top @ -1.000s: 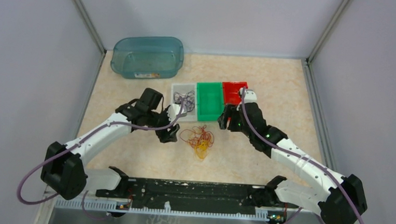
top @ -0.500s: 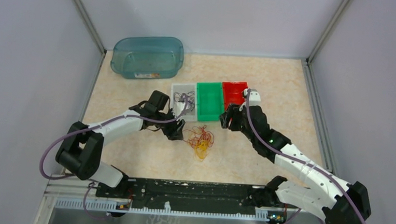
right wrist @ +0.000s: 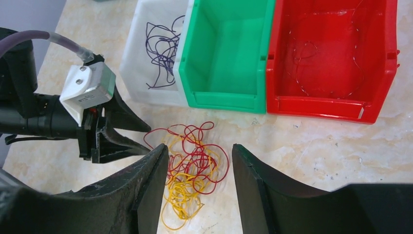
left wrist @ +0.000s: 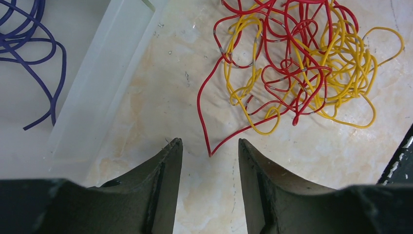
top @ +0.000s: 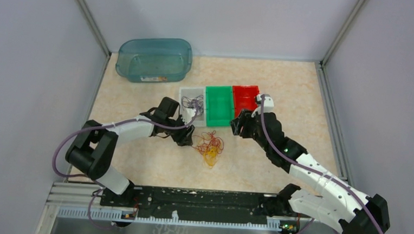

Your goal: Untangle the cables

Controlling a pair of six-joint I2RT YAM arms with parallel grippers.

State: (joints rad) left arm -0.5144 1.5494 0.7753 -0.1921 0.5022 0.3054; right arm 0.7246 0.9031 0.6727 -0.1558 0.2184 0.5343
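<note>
A tangle of red cable (left wrist: pixel 292 58) and yellow cable (left wrist: pixel 341 73) (top: pixel 208 147) lies on the table (top: pixel 141 91), in front of the bins (right wrist: pixel 192 165). My left gripper (top: pixel 184 137) (left wrist: pixel 209 141) is open at the clump's left edge. A bent tip of the red cable lies between its fingertips, untouched. My right gripper (top: pixel 238 127) (right wrist: pixel 199 146) hangs open above the tangle from the right, holding nothing. A purple cable (top: pixel 193 102) (left wrist: pixel 29 53) (right wrist: pixel 160 48) rests in the white bin (top: pixel 184 91) (right wrist: pixel 141 73).
A green bin (top: pixel 218 117) (right wrist: pixel 221 100) and a red bin (top: pixel 246 89) (right wrist: pixel 316 105) stand beside the white one; faint thin wire loops lie in the red bin. A teal tub (top: pixel 154 59) sits at the back left. Grey walls enclose the table.
My left gripper has moved right, up to the tangle's edge. The right gripper has barely moved. Both pairs of jaws have narrowed but remain apart.
</note>
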